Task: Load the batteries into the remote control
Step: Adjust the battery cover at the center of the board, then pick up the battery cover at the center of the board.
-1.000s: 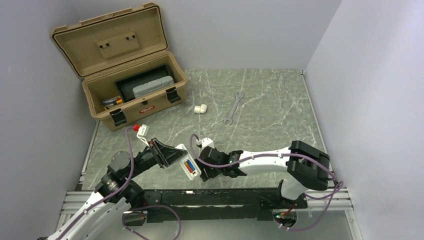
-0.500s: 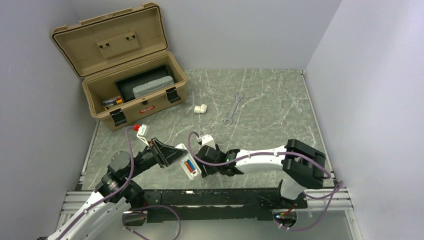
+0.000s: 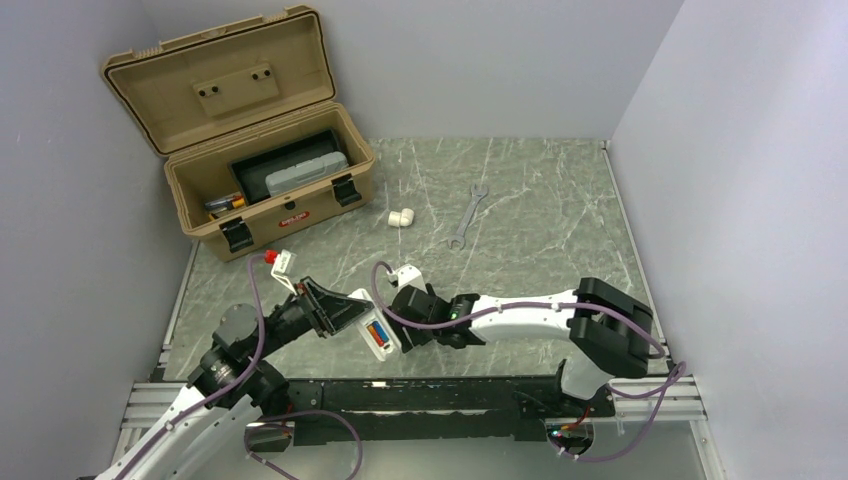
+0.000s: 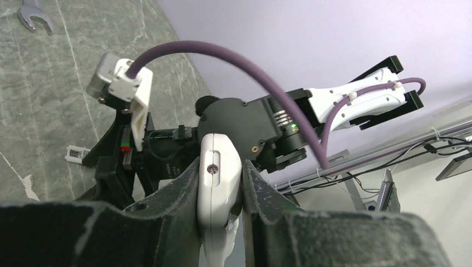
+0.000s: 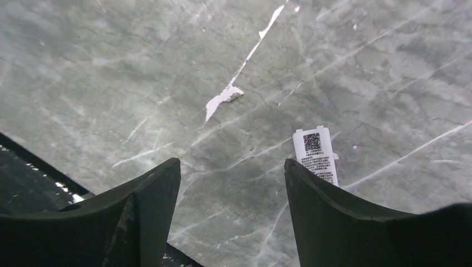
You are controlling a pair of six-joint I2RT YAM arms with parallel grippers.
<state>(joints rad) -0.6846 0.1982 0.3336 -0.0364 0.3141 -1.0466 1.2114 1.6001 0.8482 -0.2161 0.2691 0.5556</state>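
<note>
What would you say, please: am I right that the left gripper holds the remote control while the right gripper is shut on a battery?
Not quite. The left gripper holds the remote control, but the right gripper is open and holds nothing; the right wrist view shows only table between its fingers.

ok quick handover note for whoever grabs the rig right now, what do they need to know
Left gripper: shut on the remote, with the recess facing the top camera.
Right gripper: open and empty, over the table, right beside the remote.
Done: an orange-red cell sits in the recess.
Left: no cell to load; a second, blue cell is in too. Check the recess and load any that is missing.
</note>
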